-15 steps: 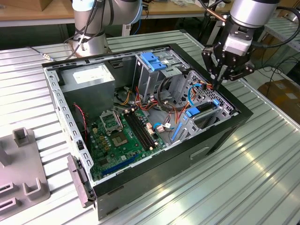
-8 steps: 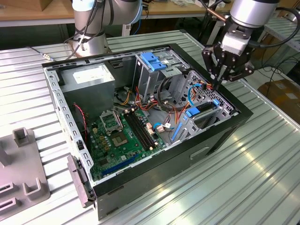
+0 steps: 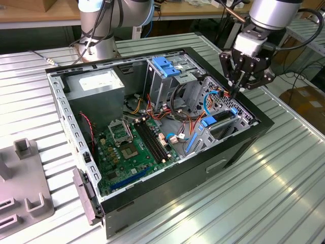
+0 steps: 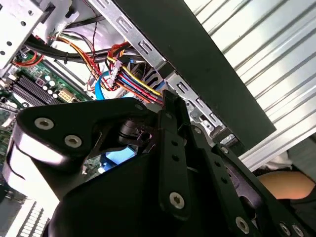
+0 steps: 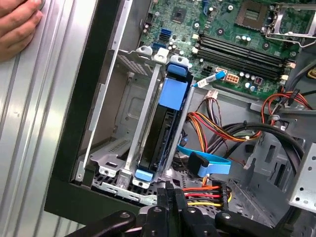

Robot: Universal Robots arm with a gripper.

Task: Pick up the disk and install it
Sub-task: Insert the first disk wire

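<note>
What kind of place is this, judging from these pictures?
Probably a robotics lab or workshop: an open computer case lies on a ribbed metal table, a robot arm's gripper hangs over it, and workbenches stand behind.

cables [image 5: 222, 129] crowding beside disk [image 5: 163, 133] — case wall [image 5: 89, 98] close

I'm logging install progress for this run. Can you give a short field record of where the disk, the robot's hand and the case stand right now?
disk: hard drive framed by a blue plastic bracket, standing on edge in the metal bay slot at the case's corner
robot hand: black robot hand, fingers nearly closed, most likely on a power cable connector, just above that bay
case: open black computer case lying on the ribbed metal table
bystander: a person's hand resting on the table beside the case
</note>
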